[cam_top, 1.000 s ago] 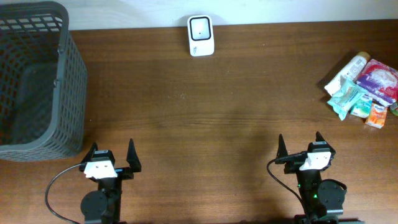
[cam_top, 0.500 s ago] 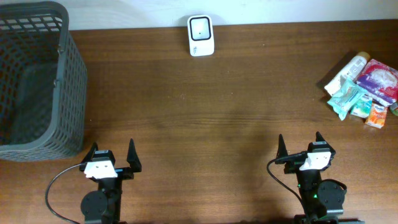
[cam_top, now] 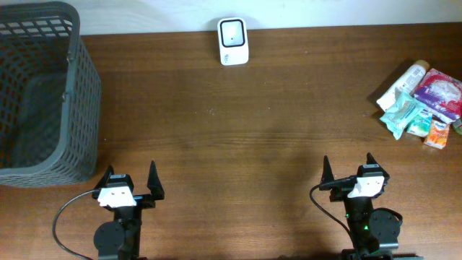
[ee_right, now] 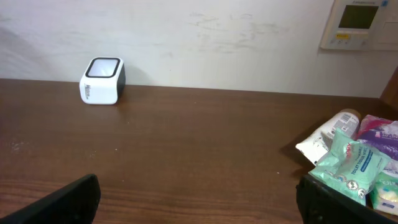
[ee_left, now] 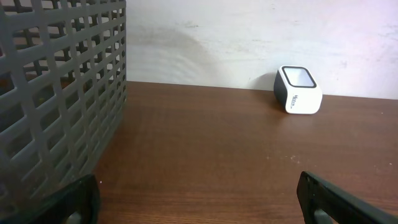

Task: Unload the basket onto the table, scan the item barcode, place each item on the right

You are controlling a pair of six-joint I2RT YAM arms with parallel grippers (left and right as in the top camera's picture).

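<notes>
Brown table (cam_top: 238,130) fills the view. The grey mesh basket (cam_top: 79,94) sits at the left, and only its own mesh floor shows inside. At the right edge lies the pile of packets (cam_top: 422,105), well apart from both arms. The left gripper (cam_top: 131,170) and right gripper (cam_top: 347,162) are at the near edge, jaws spread wide, gripping nothing. The white scanner (cam_top: 232,41) stands far-middle.

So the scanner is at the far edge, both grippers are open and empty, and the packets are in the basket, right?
Not quite. The packets lie in a pile on the table at the right, not in the basket; the overhead view shows it. The scanner is at the far edge, and the left gripper and right gripper are open and empty.
</notes>
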